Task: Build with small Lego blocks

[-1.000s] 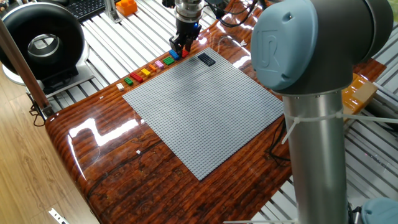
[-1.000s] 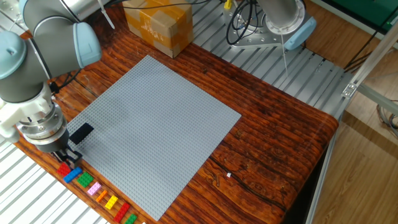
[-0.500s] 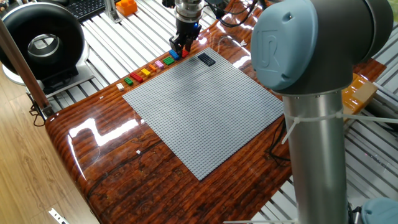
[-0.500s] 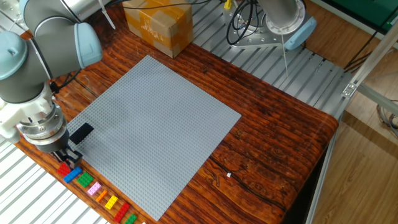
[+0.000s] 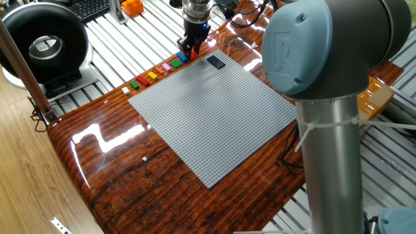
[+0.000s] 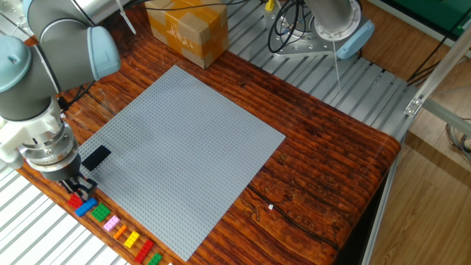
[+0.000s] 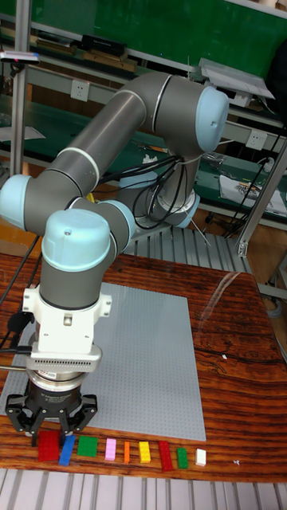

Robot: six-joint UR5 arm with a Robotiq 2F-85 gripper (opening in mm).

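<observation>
The small Lego blocks [image 7: 110, 450] lie in a row on the wooden table along the near edge of the grey baseplate [image 7: 151, 358]: red, blue, green, pink, orange, yellow, red, green. My gripper [image 7: 54, 430] hangs low over the left end of that row, its fingers spread apart on either side of the end red block [image 7: 49, 445], which rests on the table. From the other side, my gripper [image 6: 76, 189] sits just above the red block [image 6: 75, 199] and blue block [image 6: 86, 207]. A black flat piece [image 6: 96, 157] lies on the baseplate [image 6: 184, 147] near it.
A small white piece [image 7: 201, 457] ends the row. A cardboard box [image 6: 188, 29] stands beyond the plate's far corner, beside a second arm's base [image 6: 327, 26]. An orange object [image 5: 132, 7] and a black round device [image 5: 42, 42] sit off the table. Slatted metal surrounds the wood.
</observation>
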